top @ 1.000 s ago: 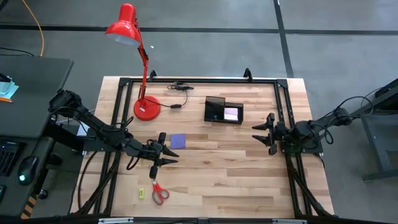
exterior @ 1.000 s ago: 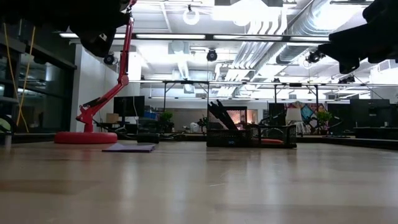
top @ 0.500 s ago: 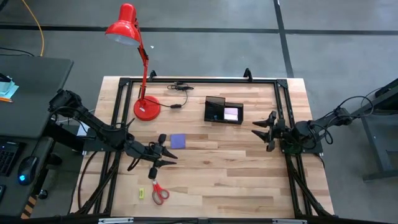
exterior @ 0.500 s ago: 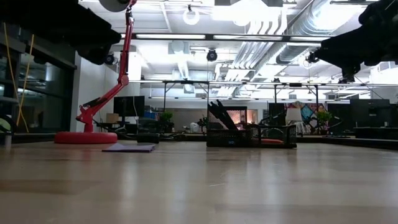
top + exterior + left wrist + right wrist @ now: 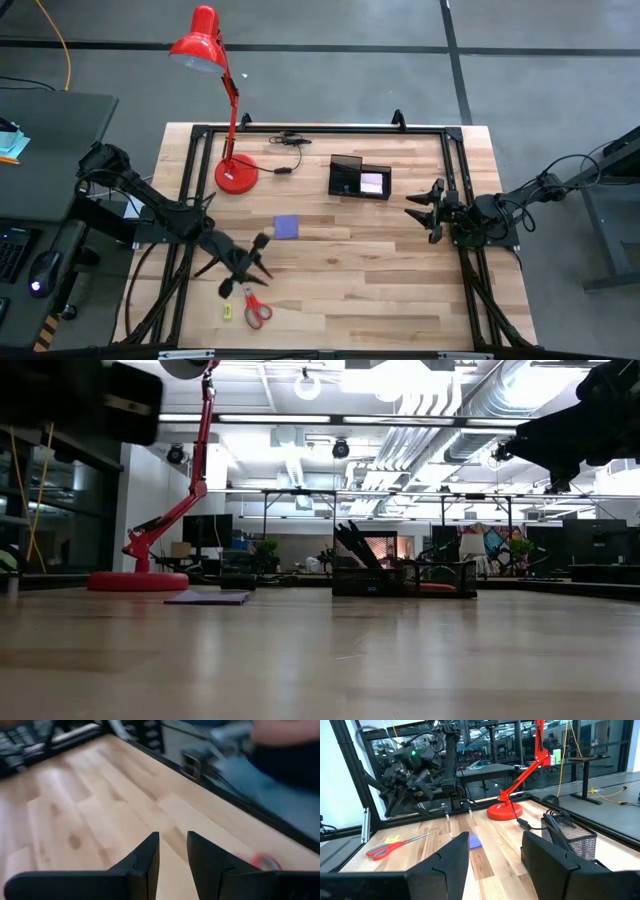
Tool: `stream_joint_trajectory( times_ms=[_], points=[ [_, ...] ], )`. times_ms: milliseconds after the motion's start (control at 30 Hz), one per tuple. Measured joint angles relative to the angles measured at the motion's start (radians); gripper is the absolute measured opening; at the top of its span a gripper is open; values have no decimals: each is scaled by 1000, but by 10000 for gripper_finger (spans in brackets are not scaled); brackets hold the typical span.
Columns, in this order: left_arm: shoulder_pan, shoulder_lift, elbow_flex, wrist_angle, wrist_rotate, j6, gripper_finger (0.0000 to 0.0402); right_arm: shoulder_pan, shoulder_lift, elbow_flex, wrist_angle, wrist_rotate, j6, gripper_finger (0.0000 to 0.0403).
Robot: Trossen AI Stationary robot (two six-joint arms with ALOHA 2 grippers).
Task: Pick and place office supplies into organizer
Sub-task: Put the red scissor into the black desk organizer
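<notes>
1. A pale wooden desk (image 5: 350, 270) fills the middle of a grey-floored lab, with a black frame round its edge and glass partitions and ceiling lights showing beyond it in the low view.
2. At the back stands the red lamp (image 5: 222, 95), its round base on the desk, a black cable (image 5: 285, 140) lying just beside it.
3. The organizer (image 5: 359, 178) sits near the back centre, dark pens (image 5: 352, 545) leaning up out of its taller section and a pink note pad (image 5: 371, 183) lying in a lower compartment.
4. The purple note pad (image 5: 286, 227) lies flat on open wood, between the lamp base and the desk's middle.
5. Down at the front left, the red-handled scissors (image 5: 255, 309) lie flat, and the tiny yellow-green piece (image 5: 227, 311) rests just beside them.
6. The left gripper (image 5: 250, 262) hangs above the desk just behind the scissors, fingers (image 5: 145, 865) held a narrow gap apart, nothing between them.
7. The right gripper (image 5: 428, 212) waits over the right side, well clear of the organizer, fingers (image 5: 447, 860) spread and empty.
</notes>
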Motion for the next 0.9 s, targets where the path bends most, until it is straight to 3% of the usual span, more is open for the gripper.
stream_joint_trajectory(
  times_ms=[300,500,667,900],
  points=[
    [-136,0,42,-167,-240,34,85,0,0,0,0,0,0,179],
    [-159,25,155,-370,-160,-81,85,0,0,0,0,0,0,177],
    [-156,102,209,-407,-93,-114,85,0,0,1,0,0,0,177],
    [-192,235,355,-599,-80,-183,85,0,0,1,-1,0,0,177]
  ],
)
